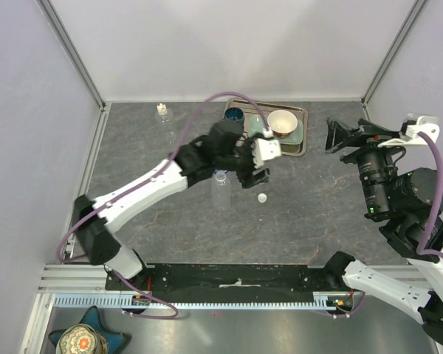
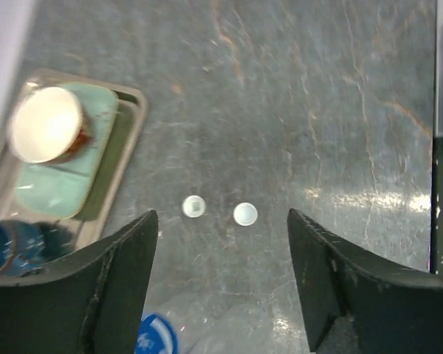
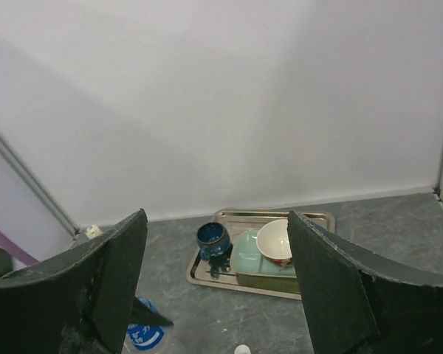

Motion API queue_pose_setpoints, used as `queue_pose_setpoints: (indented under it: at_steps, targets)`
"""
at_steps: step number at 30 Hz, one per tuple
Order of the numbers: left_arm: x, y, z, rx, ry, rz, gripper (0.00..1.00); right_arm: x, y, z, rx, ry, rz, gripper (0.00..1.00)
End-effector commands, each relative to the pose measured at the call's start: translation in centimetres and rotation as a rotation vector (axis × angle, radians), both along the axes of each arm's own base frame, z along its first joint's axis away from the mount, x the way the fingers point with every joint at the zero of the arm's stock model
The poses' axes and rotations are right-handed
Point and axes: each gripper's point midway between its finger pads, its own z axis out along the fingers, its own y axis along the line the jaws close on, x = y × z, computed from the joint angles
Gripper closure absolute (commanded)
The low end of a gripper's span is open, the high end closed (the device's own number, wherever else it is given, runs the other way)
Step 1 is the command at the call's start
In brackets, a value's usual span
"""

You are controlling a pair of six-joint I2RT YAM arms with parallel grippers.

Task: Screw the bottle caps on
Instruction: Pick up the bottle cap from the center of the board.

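Note:
Two small white bottle caps [image 2: 194, 206] [image 2: 245, 214] lie on the grey table just ahead of my open, empty left gripper [image 2: 221, 217]. The top view shows only one cap [image 1: 262, 198], right of a clear bottle [image 1: 220, 190] with a blue label; the left gripper [image 1: 252, 171] hovers beside that bottle. The bottle's blue label [image 2: 155, 335] shows at the bottom of the left wrist view. A second clear bottle [image 1: 162, 114], with a cream cap on it, stands at the back left. My right gripper [image 1: 332, 138] is open and empty, raised at the right.
A metal tray [image 1: 299, 147] at the back centre holds a white-and-tan bowl [image 1: 282, 122], a dark blue cup [image 1: 234, 115] and a pale green plate [image 1: 255, 127]. White walls enclose the table on three sides. The right wrist view shows the tray [image 3: 207, 276] and one cap [image 3: 241, 349].

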Motion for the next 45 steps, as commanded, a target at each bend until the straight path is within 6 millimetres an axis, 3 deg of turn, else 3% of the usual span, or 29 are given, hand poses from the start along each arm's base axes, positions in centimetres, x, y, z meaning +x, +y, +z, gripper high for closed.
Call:
queue_pose_setpoints:
  at_steps: [1,4,5,8,15,21,27,30,40,45]
  targets:
    - [-0.8,-3.1,-7.8,0.230,0.027,-0.071,0.36,0.1,-2.5,-0.8,0.000,0.036,-0.129,0.17]
    - [-0.5,-4.3,-11.5,0.291,0.100,-0.050,0.53,0.8,-2.1,-1.5,-0.045,0.056,-0.143,0.17]
    - [-0.1,-4.7,-14.0,0.332,0.137,-0.038,0.55,1.2,-1.6,-1.9,-0.061,0.069,-0.141,0.17]
    - [1.4,-5.3,-17.1,0.369,0.171,0.010,0.68,2.1,-0.5,-2.6,-0.074,0.089,-0.128,0.16]
    - [4.8,-6.9,-18.6,0.332,0.188,0.085,0.70,3.4,1.7,-4.5,-0.082,0.103,-0.070,0.15]
    - [5.2,-6.8,-20.8,0.355,0.216,0.096,0.72,3.4,1.7,-4.7,-0.061,0.100,-0.057,0.15]
    - [4.9,-5.6,-24.4,0.416,0.271,0.102,0.76,3.1,1.7,-4.3,-0.031,0.091,-0.039,0.15]
    - [4.9,-5.2,-25.2,0.424,0.292,0.111,0.76,3.0,1.8,-4.2,-0.026,0.088,-0.029,0.15]
    - [4.7,-4.7,-25.1,0.413,0.307,0.114,0.75,3.1,2.2,-4.8,-0.020,0.103,-0.017,0.15]
    - [5.0,-4.4,-23.5,0.376,0.310,0.134,0.74,3.2,2.4,-5.2,-0.029,0.113,-0.011,0.15]
